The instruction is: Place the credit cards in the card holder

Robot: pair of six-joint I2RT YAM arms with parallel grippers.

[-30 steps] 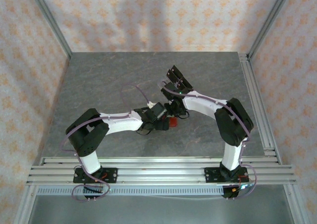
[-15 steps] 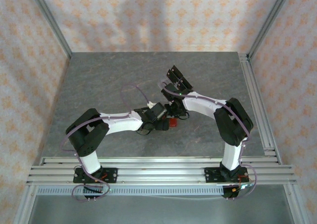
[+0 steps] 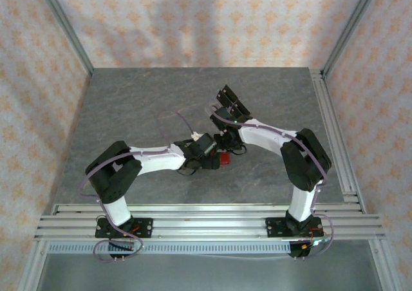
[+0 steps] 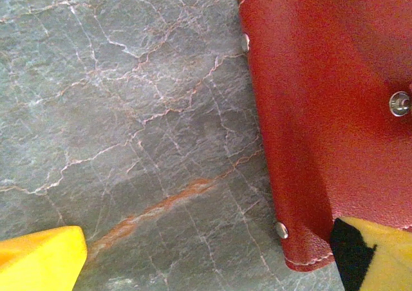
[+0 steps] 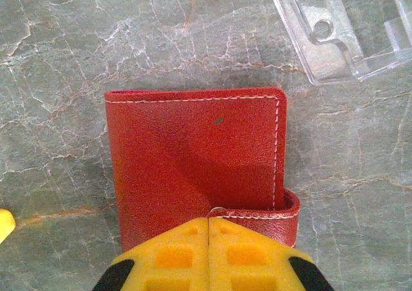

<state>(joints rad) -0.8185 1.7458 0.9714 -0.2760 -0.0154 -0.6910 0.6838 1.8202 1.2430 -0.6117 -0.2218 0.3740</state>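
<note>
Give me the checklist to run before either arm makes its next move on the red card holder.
1. The card holder lies flat on the table: ok.
2. The card holder is open for cards: not ok, folded shut.
3. The left gripper is open at its corner: ok.
4. The right gripper, shut, pinches the strap: cannot tell.
5. The clear stand lies apart from it: ok.
6. The credit cards are at hand: cannot tell.

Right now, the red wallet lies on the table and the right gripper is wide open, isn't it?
No, the right gripper is shut tight, not wide open, as the right wrist view shows. The red wallet does lie on the table.
</note>
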